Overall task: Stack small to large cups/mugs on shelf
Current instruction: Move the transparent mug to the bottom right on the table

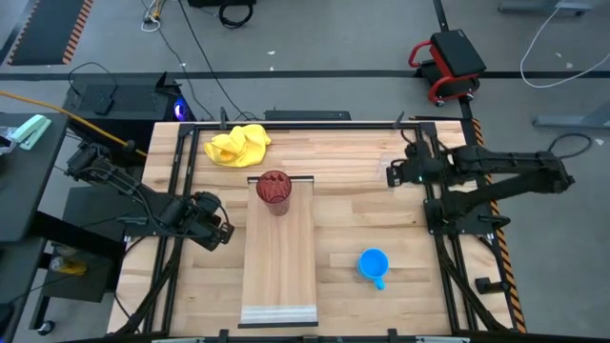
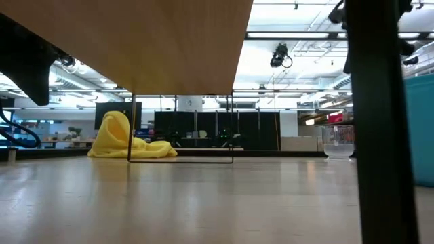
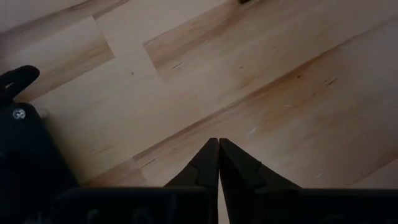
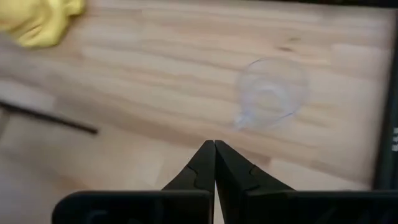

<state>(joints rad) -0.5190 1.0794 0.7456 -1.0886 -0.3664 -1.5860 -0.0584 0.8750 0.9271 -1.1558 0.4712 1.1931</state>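
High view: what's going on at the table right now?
Nothing is being held. The red tumbler stands on the shelf near its far end. The blue mug sits on the table right of the shelf, and the glass cup is on the table ahead of the right gripper, which is shut and empty. The left gripper, also shut, sits over bare table left of the shelf. A yellow cloth lies at the back.

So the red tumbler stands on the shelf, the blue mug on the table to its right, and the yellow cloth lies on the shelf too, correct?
Not quite. In the high view the yellow cloth lies on the table beyond the shelf's far end, not on it. The red tumbler on the shelf and blue mug to its right are as stated.
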